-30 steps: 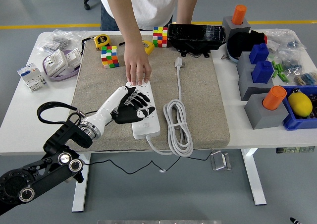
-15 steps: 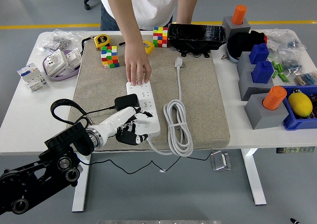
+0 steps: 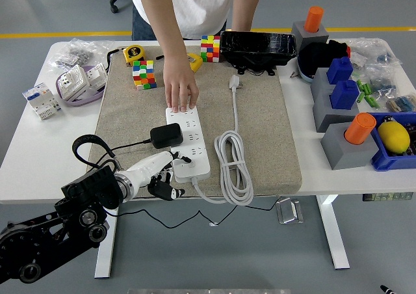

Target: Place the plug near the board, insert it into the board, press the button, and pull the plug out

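Left hand (image 3: 161, 177) lay at the near edge of the beige mat (image 3: 260, 138), about 7 o'clock from the white power strip (image 3: 187, 143), fingers loosely curled, grasping nothing. Black plug (image 3: 166, 135) sat against the strip's left side at 9 o'clock, touching it; whether seated in a socket could not be told. Thin black cable (image 3: 91, 144) looped off toward 8 o'clock. Person's hand (image 3: 180, 89) pressed down on the strip's far end at 12 o'clock. White cord (image 3: 235, 160) lay coiled at 3 o'clock of the strip. Puzzle cube (image 3: 143, 74) rested at the mat's 11 o'clock corner on the beige surface (image 3: 39, 151). No readable writing anywhere.
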You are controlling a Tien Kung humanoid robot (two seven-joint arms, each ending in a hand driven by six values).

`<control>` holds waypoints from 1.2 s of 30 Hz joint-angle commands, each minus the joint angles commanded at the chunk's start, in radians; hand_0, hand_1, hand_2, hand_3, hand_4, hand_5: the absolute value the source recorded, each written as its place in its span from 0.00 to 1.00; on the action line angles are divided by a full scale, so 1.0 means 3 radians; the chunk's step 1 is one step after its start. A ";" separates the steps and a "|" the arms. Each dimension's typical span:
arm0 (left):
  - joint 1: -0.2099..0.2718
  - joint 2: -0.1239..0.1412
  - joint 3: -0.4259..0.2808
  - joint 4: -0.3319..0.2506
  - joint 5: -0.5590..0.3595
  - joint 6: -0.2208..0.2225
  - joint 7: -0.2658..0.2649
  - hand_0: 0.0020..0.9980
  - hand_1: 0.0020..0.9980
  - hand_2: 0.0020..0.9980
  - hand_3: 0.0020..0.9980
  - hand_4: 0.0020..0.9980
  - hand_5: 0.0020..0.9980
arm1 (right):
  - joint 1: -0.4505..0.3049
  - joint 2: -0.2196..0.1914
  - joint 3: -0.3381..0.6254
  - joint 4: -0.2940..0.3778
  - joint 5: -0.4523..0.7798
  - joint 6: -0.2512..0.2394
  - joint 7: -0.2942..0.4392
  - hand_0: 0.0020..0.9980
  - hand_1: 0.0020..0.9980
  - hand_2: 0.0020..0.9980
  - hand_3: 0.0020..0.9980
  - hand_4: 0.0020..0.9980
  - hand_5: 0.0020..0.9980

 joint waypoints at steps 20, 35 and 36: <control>0.0007 -0.0005 0.0038 0.0000 -0.0042 -0.0054 0.0023 0.07 0.04 0.14 0.82 0.78 0.00 | 0.0004 0.0010 0.0024 0.0011 -0.0006 -0.0002 0.0001 0.61 0.65 0.66 0.56 0.96 0.50; 0.0030 0.0004 -0.0124 -0.0015 -0.0445 0.0253 -0.0561 0.10 0.03 0.15 0.68 0.59 0.00 | -0.0015 0.0017 0.0045 0.0013 -0.0013 -0.0002 0.0001 0.61 0.65 0.66 0.56 0.96 0.50; 0.0030 0.0001 -0.0134 0.0015 -0.0497 0.0333 -0.0669 0.10 0.03 0.15 0.68 0.59 0.00 | -0.0016 0.0018 0.0044 0.0013 -0.0012 -0.0002 0.0001 0.61 0.65 0.66 0.56 0.96 0.50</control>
